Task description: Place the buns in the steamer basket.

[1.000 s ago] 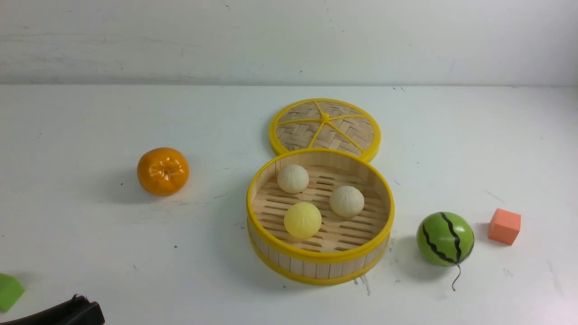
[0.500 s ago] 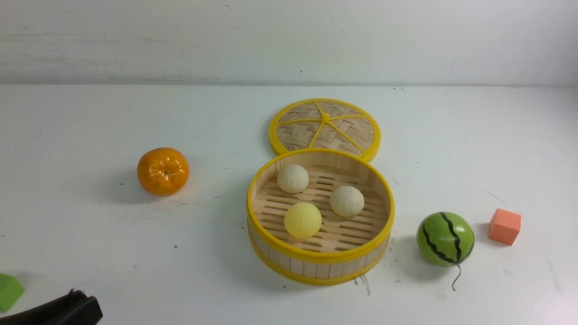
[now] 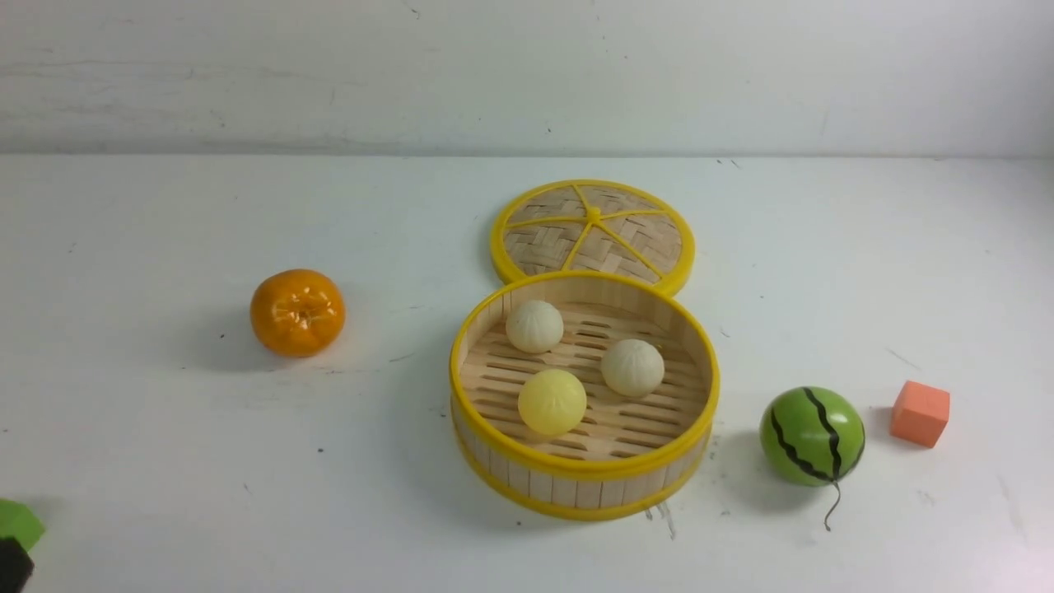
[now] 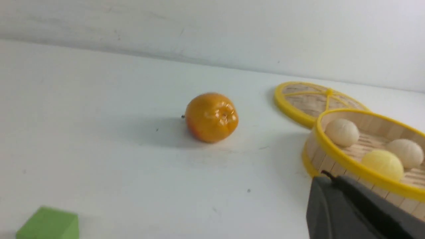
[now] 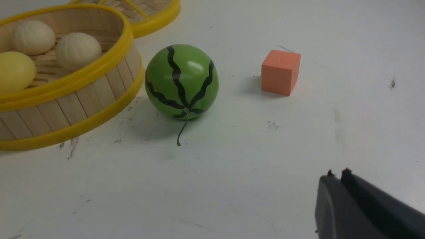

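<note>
— Where are we with it? Start with the big things.

— The white desk point(image 3: 165, 461) carries everything. On it stands the steamer basket point(image 3: 583, 482), and I'll place the rest from there. Its woven lid point(image 3: 593, 231) lies flat just behind it, touching or nearly so. The watermelon ball point(image 3: 811, 435) sits near the basket's right, the orange point(image 3: 297, 312) well off to its left, an orange cube point(image 3: 920, 413) beyond the melon, and a green block point(image 3: 18, 520) far to the left.

— And the buns?

— All three rest on the basket's slatted floor: the yellow bun point(image 3: 552, 401) nearest us, two white buns point(image 3: 631, 367) behind it. None is outside, so I'd call the job done.

— The arms?

— The left end effector point(image 4: 327, 177) and right end effector point(image 5: 337, 173) are both clenched on nothing, away from the basket.
</note>
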`<state>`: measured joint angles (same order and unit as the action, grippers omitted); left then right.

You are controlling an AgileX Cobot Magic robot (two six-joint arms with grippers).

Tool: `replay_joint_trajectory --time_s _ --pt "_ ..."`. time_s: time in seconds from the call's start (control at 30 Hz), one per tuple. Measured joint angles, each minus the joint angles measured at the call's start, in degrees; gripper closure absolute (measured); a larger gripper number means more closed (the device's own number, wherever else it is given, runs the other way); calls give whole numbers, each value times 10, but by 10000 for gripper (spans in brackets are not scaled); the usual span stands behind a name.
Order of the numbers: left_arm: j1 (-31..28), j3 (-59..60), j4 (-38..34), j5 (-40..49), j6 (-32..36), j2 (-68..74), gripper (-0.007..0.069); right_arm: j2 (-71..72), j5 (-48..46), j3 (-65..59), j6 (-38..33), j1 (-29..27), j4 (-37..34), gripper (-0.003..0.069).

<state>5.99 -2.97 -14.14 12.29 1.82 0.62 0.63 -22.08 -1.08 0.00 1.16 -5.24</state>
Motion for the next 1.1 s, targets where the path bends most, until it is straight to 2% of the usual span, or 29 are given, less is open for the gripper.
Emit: replay_joint_trajectory --time_s 0.2,1.1 --pt "-2 48 16 99 -18 -12 638 0 -1 0 0 0 -1 624" --pt "-2 47 4 98 -18 -12 638 0 -1 0 0 0 0 584"
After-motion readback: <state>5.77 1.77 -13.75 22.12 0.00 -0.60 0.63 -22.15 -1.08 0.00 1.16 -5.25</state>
